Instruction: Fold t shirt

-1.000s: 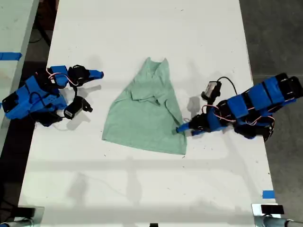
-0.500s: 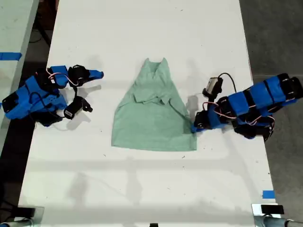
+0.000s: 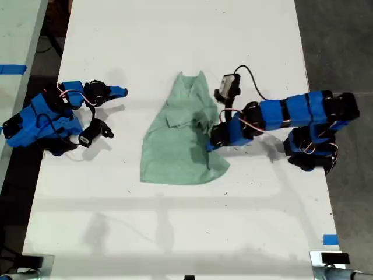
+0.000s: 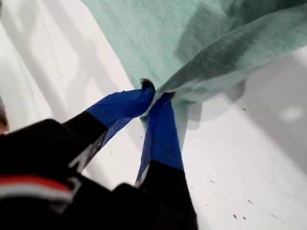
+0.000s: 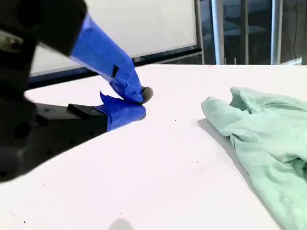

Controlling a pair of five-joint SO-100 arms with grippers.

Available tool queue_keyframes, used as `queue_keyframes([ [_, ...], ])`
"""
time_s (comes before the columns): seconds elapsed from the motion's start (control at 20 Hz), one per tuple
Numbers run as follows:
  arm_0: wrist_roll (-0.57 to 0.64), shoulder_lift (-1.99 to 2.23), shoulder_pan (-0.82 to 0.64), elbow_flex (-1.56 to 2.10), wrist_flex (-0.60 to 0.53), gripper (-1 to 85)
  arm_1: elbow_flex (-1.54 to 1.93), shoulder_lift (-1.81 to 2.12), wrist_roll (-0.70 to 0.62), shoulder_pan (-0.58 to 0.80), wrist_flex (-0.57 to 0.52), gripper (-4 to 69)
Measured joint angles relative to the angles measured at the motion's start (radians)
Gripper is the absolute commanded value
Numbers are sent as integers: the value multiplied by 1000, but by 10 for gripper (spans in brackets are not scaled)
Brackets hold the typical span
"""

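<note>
While the t shirt (image 3: 180,140) lies rumpled near the middle of the white table (image 3: 175,233) in the exterior view, its soft mint-green cloth tapers to a narrow neck end toward the table's far edge and widens toward the hem. The hem corner nearest the table's edge on the exterior view's right is lifted and doubled inward over the body. My first gripper (image 3: 211,144) sits over that corner, its blue arm stretched low and almost level from the table's edge on the exterior view's right, cables looping above it. Compared with half a second ago, this gripper has travelled inward across the garment, dragging the corner with it, so the hem now looks narrower and bunched. My second gripper (image 3: 119,91) rests folded near the table's edge on the exterior view's left, well apart from the cloth, unmoved.

Through the first wrist view, the two blue-taped fingers (image 4: 160,134) are pinched together on a fold of the knit fabric, which drapes away from the tips in a tented ridge above the table.

Through the second wrist view, my second gripper (image 5: 136,103) hovers just over bare tabletop, its blue tips nearly meeting on nothing, and the crumpled shirt lies beyond it.
</note>
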Motion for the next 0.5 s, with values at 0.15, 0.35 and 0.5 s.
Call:
queue_keyframes([
  [0.15, 0, 0, 0, 0, 6, 4, -314, -265, -28, -15, 152, 298],
  [0.35, 0, 0, -2, 0, 6, 11, -302, -15, -23, 3, 330, 91],
  [0.5, -11, 0, -12, 0, 6, 15, -29, 411, -21, 72, 347, 22],
])
